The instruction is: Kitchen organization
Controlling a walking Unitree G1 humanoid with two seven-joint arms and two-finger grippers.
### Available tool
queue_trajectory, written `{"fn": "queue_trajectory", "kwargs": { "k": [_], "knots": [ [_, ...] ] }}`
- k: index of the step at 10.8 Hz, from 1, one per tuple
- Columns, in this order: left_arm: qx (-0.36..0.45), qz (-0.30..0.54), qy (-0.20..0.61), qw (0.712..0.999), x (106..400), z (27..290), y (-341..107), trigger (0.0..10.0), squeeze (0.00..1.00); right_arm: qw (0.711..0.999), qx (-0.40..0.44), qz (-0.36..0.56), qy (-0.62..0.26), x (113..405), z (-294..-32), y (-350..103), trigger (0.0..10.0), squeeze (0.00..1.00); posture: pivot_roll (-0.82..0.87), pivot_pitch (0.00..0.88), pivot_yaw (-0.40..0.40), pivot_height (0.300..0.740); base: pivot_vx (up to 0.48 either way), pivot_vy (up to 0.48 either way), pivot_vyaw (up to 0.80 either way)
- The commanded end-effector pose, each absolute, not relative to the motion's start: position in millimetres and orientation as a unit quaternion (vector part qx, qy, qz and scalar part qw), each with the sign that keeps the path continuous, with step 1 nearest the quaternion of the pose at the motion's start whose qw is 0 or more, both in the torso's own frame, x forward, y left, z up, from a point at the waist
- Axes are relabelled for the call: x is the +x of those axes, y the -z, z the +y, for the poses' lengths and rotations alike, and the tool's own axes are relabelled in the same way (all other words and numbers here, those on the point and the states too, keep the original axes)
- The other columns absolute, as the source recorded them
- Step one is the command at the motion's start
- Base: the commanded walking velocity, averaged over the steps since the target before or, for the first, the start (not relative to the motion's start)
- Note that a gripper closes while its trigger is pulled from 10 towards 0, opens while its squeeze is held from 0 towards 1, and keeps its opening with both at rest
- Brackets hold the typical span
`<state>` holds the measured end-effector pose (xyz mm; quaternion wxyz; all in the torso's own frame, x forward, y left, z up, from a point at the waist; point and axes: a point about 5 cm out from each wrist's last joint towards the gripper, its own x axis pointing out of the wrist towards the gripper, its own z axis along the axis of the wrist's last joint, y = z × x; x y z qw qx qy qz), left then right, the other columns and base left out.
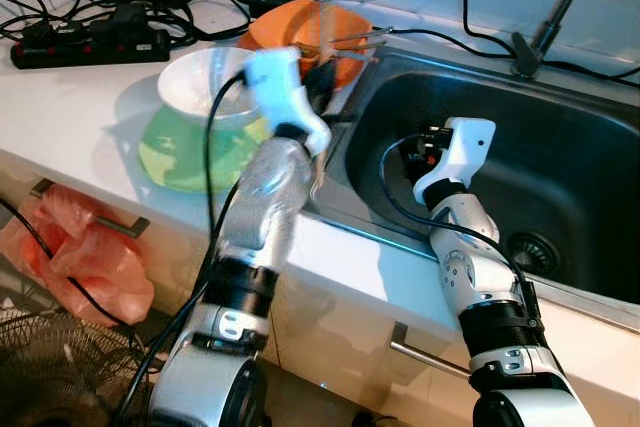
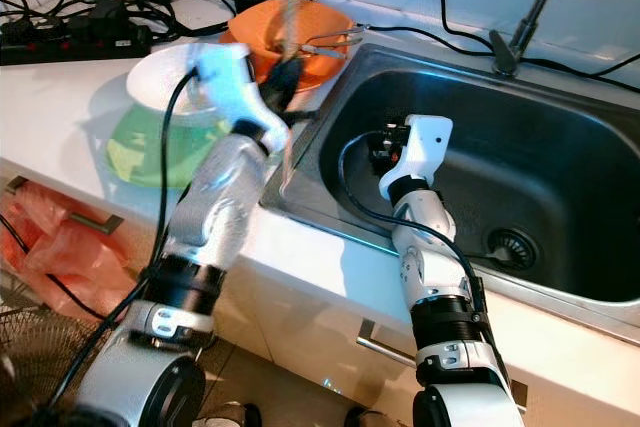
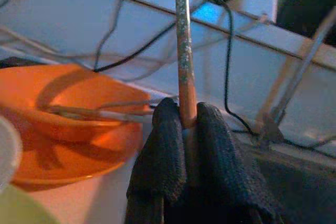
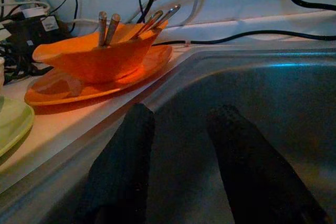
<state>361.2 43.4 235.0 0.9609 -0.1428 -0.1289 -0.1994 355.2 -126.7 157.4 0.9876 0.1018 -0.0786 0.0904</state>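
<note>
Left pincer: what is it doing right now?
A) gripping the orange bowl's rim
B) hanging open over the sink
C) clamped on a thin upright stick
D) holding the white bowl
C: in the left wrist view the left pincer has both fingers closed around a thin stick that stands upright, with the orange bowl apart beside it.

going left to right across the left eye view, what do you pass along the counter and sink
black power strip → white bowl on the green plate → left gripper shut on a chopstick, in front of the orange bowl → right gripper over the sink → drain → faucet
</note>
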Motion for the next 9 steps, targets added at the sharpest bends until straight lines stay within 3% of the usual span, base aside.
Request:
{"fn": "queue_trajectory", "kwargs": {
  "k": [1, 9],
  "knots": [
    [-0.122, -0.124, 0.216, 0.961, 361, 32, -239, 10.0, 0.00, 0.989, 0.106, -0.057, -0.081, 353, -130, -147, 10.0, 0.00, 0.04, 0.105, 0.007, 0.740, 0.000, 0.000, 0.00],
    [-0.045, -0.057, 0.259, 0.963, 365, 56, -215, 10.0, 0.00, 0.990, 0.105, -0.055, -0.076, 354, -131, -146, 10.0, 0.00, 0.05, 0.096, 0.010, 0.740, 0.000, 0.000, 0.00]
  ]
}}
